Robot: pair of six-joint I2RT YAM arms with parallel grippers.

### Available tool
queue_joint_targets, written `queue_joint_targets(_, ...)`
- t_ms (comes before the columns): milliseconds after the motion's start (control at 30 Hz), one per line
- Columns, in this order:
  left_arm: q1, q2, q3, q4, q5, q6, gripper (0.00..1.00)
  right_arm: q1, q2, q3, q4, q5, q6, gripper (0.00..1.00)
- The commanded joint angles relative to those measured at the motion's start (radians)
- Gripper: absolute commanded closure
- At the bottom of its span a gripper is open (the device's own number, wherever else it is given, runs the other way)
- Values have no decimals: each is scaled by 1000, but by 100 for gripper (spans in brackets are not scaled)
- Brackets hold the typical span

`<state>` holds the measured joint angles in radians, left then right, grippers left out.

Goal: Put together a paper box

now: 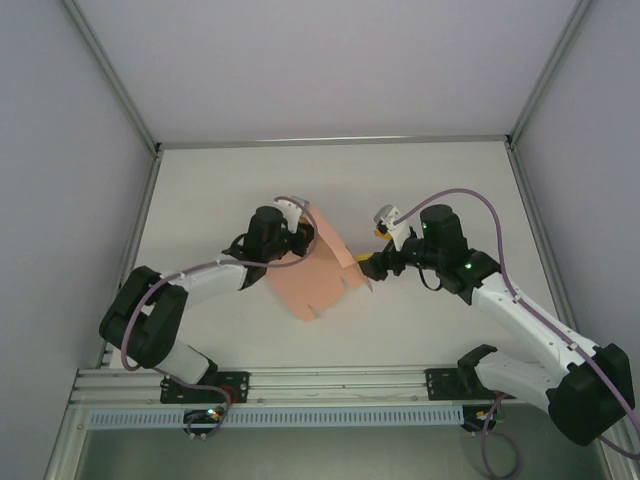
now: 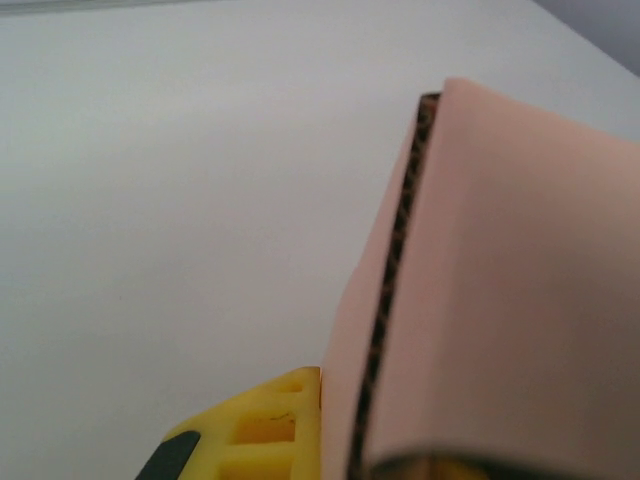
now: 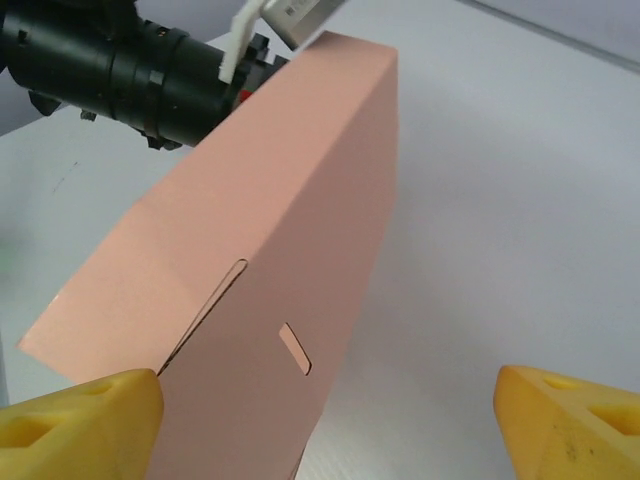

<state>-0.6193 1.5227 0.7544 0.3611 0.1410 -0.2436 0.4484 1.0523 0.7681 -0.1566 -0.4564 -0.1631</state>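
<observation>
Where the top camera looks down, the left gripper [image 1: 298, 240] clamps the raised fold of the salmon-pink paper box [image 1: 318, 282], and the right gripper [image 1: 375, 268] sits at its opposite edge. From the left wrist, one yellow finger [image 2: 250, 432] presses against the doubled card. From the right wrist, both fingers [image 3: 80, 420] stand spread wide, with the card between them and just beside one.

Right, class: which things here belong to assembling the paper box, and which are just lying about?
Belongs to the job: salmon-pink thin-card paper box, partly folded; left gripper, clamped on it; right gripper, open beside it.
Just there: white table; silver metal rail at its near edge.
</observation>
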Motion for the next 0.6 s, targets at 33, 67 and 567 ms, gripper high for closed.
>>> queue_joint_targets(33,18,-41,78,-211,-64,-119,100,16,-1,41,-68,31,-61,11)
queue_joint_targets(67,16,-41,84,-233,-74,-123,100,21,6,61,-94,58,-77,11)
queue_joint_targets(567,46,-40,48,-177,-1,-172,100,-1,85,42,-39,88,122,4)
